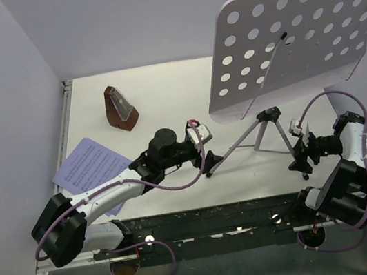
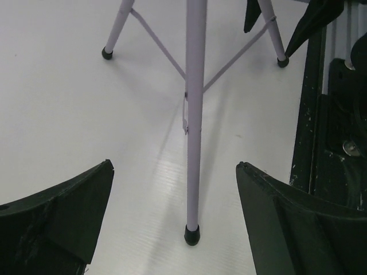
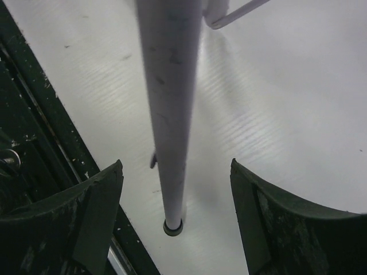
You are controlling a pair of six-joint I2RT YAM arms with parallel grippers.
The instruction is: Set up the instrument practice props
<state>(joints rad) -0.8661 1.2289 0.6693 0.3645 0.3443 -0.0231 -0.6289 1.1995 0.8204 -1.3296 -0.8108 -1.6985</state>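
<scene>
Stand: music stand [image 1: 293, 36] upright on tripod [image 1: 266, 128], right of metronome [image 1: 122, 109] | jaws: left gripper [image 1: 210, 164], right gripper [image 1: 300, 161] open, each straddling a leg [image 2: 194, 143] untouched | risk: finger clipping leg could tip top-heavy stand.

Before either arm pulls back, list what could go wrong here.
1. The left gripper and right gripper are open, each straddling a tripod leg; a sideways retreat could hook a leg and drag the music stand.
2. It carries its wide panel high on thin legs, so a nudge might tip it.
3. The left arm crosses over a corner of the sheet music; if it touches, swinging could drag the pages.
</scene>
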